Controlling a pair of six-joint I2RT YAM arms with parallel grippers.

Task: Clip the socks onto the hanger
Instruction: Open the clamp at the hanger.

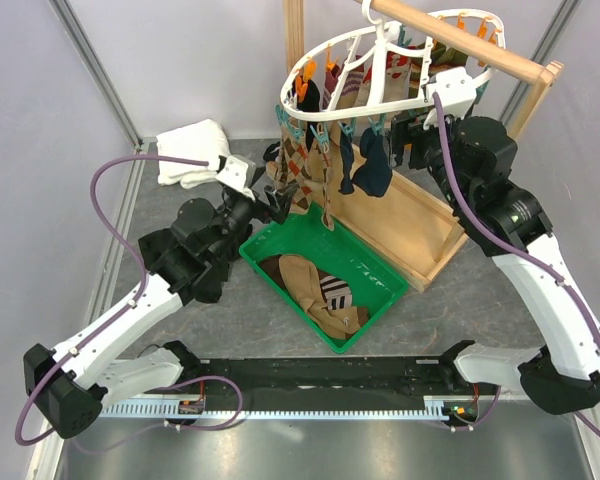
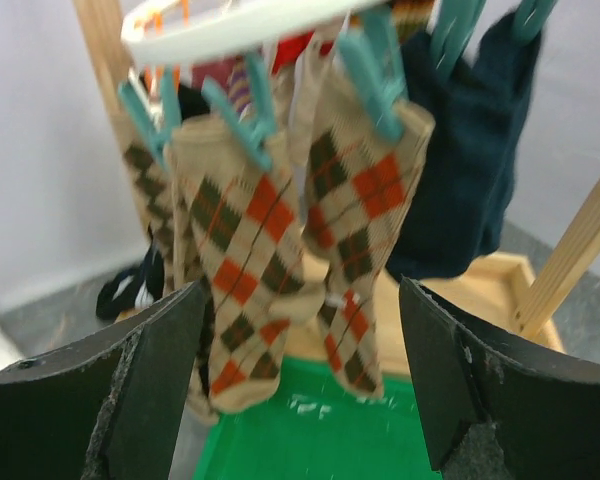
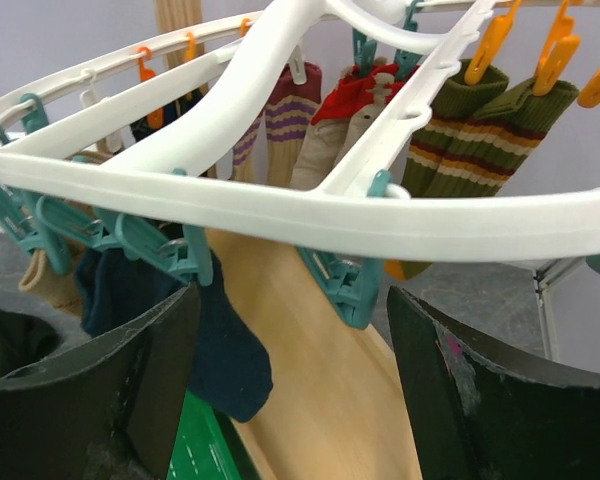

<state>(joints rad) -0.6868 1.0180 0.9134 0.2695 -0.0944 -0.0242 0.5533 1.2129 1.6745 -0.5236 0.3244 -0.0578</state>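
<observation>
- While the hanger [image 1: 310, 65] hangs by its hook from the wooden rail [image 1: 450, 40], you see socks pegged all round its rim.
- Your left gripper [image 2: 300, 370] stands wide and holds nothing. Two tan argyle socks [image 2: 250, 260] hang straight ahead of it.
- Your right gripper [image 3: 290, 390] is spread wide too, just under the rim. A teal clip [image 3: 345, 285] and a navy sock [image 3: 230, 350] dangle before it.
- Loose socks [image 1: 320, 290] lie in the green tray [image 1: 370, 272] below the hanger.
- A white towel [image 1: 192, 150] sits behind your left arm.

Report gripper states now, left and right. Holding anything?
Left gripper: open, holding nothing; argyle socks hang just ahead.
Right gripper: open, holding nothing; hanger rim close ahead.
</observation>
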